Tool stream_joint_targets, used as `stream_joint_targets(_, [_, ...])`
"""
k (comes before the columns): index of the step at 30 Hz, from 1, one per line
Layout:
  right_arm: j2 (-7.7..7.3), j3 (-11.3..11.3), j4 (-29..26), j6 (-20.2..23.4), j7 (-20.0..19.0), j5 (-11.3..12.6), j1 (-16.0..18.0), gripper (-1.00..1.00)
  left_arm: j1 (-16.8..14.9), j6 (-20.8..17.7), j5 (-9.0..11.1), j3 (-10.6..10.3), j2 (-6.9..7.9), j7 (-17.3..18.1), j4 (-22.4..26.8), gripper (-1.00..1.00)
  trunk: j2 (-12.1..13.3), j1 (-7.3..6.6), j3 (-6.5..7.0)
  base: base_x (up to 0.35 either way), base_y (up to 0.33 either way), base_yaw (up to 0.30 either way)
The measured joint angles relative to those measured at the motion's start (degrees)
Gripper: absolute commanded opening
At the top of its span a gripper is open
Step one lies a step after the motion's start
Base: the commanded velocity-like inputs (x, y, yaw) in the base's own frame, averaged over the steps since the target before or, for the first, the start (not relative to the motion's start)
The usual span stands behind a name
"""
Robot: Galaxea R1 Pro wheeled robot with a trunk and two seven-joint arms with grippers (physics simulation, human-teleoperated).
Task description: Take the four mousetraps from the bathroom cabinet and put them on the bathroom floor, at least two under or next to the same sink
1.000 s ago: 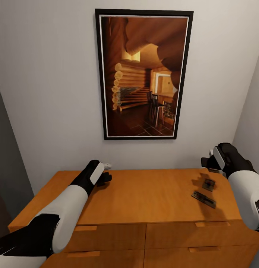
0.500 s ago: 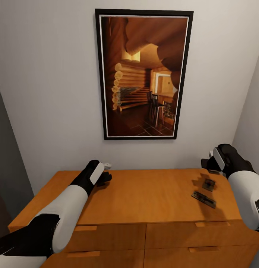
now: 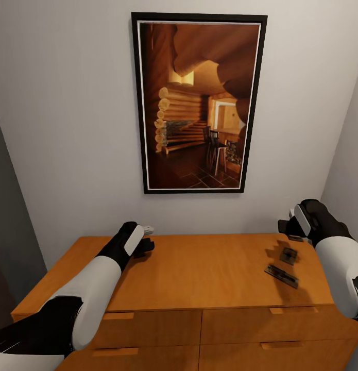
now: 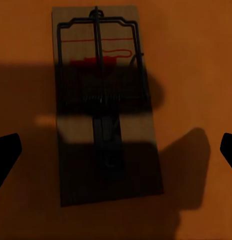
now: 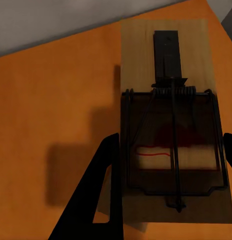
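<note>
Head view: cabinet [image 3: 199, 278] surface carries two mousetraps [image 3: 282, 275] near its right edge | left gripper [image 3: 144, 246] at far left, jaws spread over a mousetrap [image 4: 103, 105] | right gripper [image 3: 288, 226] at far right, jaws closed on another [image 5: 171, 125] | framed picture [image 3: 198, 103] on wall.

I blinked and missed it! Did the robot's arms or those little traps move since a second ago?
Nothing visibly changed. Both arms hang over the cabinet as before, the left tool above one mousetrap, open, and the right tool closed on another mousetrap. The two traps near the right edge lie where they were.
</note>
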State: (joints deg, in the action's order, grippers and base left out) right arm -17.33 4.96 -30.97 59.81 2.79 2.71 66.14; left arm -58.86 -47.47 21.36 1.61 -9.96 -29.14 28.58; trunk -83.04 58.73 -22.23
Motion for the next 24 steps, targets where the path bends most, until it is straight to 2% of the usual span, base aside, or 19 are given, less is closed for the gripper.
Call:
stream_joint_targets(15, [0.00, 0.0, 0.0, 0.0, 0.0, 0.0, 0.0, -1.00, 0.0, 0.1, -0.1, 0.8, 0.01, 0.1, -0.1, 1.00, 0.0, 0.00, 0.02, 0.000, 0.000, 0.000])
stream_joint_targets(16, [0.00, 0.0, 0.0, 0.0, 0.0, 0.0, 0.0, -1.00, -0.1, 0.1, -0.1, 0.8, 0.01, 0.1, -0.1, -1.00, 0.0, 0.00, 0.02, 0.000, 0.000, 0.000])
stream_joint_targets(18, [0.00, 0.0, 0.0, 0.0, 0.0, 0.0, 0.0, -1.00, 0.0, -0.2, -1.4, 0.7, 0.02, -0.1, -0.4, -1.00, 0.0, 0.00, 0.02, 0.000, 0.000, 0.000])
stream_joint_targets(20, [0.00, 0.0, 0.0, 0.0, 0.0, 0.0, 0.0, -1.00, 0.0, -0.4, -1.7, 0.8, 0.03, -0.1, -0.4, -1.00, 0.0, 0.00, 0.01, 0.000, 0.000, 0.000])
stream_joint_targets(22, [0.00, 0.0, 0.0, 0.0, 0.0, 0.0, 0.0, -1.00, 0.0, 0.2, 0.3, 1.0, 0.02, 0.0, 0.0, -1.00, 0.0, -0.01, 0.01, 0.000, 0.000, 0.000])
stream_joint_targets(24, [0.00, 0.0, 0.0, 0.0, 0.0, 0.0, 0.0, -1.00, 0.0, 0.2, 0.4, 1.0, 0.02, 0.0, 0.0, -1.00, 0.0, -0.01, 0.01, 0.000, 0.000, 0.000])
